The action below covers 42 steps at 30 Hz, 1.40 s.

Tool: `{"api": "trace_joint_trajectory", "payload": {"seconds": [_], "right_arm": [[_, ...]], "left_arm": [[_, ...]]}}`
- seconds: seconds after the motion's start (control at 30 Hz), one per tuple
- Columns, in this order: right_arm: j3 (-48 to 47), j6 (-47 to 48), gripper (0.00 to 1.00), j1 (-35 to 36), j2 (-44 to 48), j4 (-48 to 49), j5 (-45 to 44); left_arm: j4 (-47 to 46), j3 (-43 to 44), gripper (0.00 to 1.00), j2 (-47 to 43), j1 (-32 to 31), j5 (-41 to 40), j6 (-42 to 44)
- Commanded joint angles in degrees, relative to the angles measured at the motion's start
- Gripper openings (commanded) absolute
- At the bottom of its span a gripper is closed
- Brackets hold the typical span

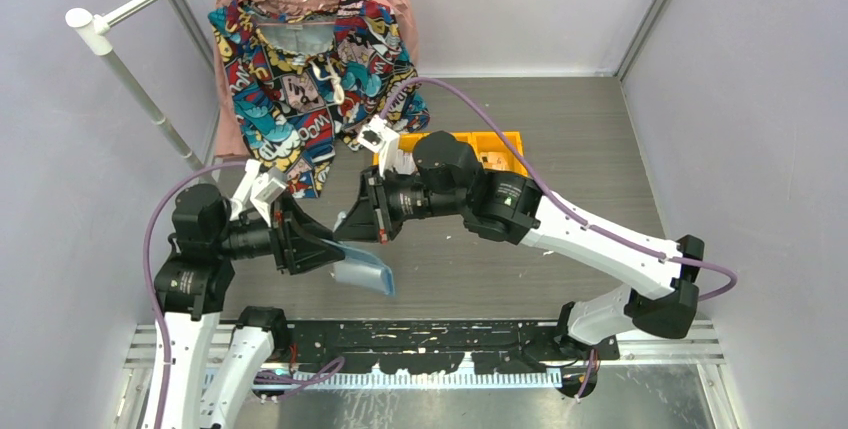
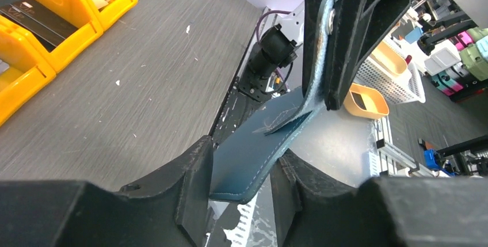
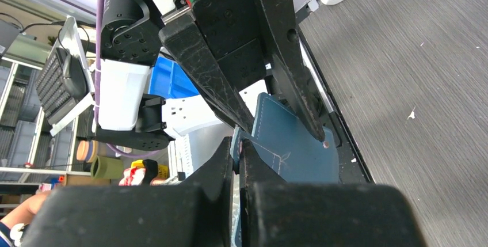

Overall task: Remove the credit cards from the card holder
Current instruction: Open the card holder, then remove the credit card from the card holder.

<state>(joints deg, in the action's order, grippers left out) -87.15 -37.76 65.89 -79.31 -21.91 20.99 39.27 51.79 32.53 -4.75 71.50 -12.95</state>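
The teal-blue card holder (image 1: 362, 271) hangs in the air between both arms, above the table's near edge, its light-blue inner side facing the top camera. My left gripper (image 1: 318, 244) has the holder's cover (image 2: 253, 155) between its fingers, which are still closing on it. My right gripper (image 1: 352, 221) is shut on the holder's snap tab (image 2: 326, 34) and holds it up from the cover. In the right wrist view the thin tab (image 3: 235, 143) sits pinched between my right fingers, and the cover (image 3: 288, 149) lies beyond. No credit cards show.
Orange plastic bins (image 1: 492, 147) stand on the grey table behind the right arm, and in the left wrist view (image 2: 63, 34) they hold dark flat items. A patterned shirt on a hanger (image 1: 310, 59) hangs from a white rail (image 1: 130, 9) at the back left.
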Motion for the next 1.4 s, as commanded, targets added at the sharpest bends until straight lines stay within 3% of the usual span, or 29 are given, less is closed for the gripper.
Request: {"api": "trace_joint_trajectory", "payload": {"seconds": [0.0,0.03,0.17,0.23,0.27,0.33,0.4,0.5,0.73,0.87,1.37], "right_arm": [[-4.9,-0.9,0.01,0.1,-1.3,6.6,1.1],[-5.4,-0.9,0.01,0.1,-1.6,6.7,1.1],[-6.3,-1.2,0.01,-0.2,-2.1,7.2,0.8],[-5.4,-1.8,0.02,-0.5,-1.3,8.0,0.2],[-4.3,-1.8,0.13,-0.8,-0.7,8.2,-0.2],[-1.4,-1.6,0.53,-1.8,1.5,8.1,-0.9],[2.9,-0.8,0.78,-3.0,5.0,8.2,-0.9],[11.2,3.5,0.92,-4.0,12.9,8.9,-2.2],[31.9,10.3,0.98,-4.0,27.3,16.3,-8.1],[39.0,13.2,0.99,-4.0,32.3,19.1,-9.5],[36.2,16.3,0.95,-4.0,23.5,28.7,-3.5]], "left_arm": [[-5.1,-0.4,0.40,-1.0,-0.4,1.1,-4.3],[-5.1,-0.3,0.36,-1.1,-0.4,1.0,-4.3],[-5.1,1.2,0.08,-1.2,-0.5,-2.6,-4.4],[-6.3,1.4,0.00,-1.3,-0.6,-4.7,-6.2],[-7.2,1.7,0.00,-1.3,-0.6,-6.2,-7.6],[-9.7,2.4,0.00,-1.1,-0.6,-8.0,-11.2],[-12.9,3.3,0.00,-0.8,-0.6,-8.1,-15.3],[-16.4,5.0,0.00,0.8,-0.6,-7.3,-22.2],[-19.6,8.3,0.00,4.8,-0.7,-4.2,-34.2],[-23.6,8.4,0.00,4.7,-0.6,-2.0,-40.8],[-26.4,8.5,0.00,4.5,-0.6,1.5,-46.3]]}}
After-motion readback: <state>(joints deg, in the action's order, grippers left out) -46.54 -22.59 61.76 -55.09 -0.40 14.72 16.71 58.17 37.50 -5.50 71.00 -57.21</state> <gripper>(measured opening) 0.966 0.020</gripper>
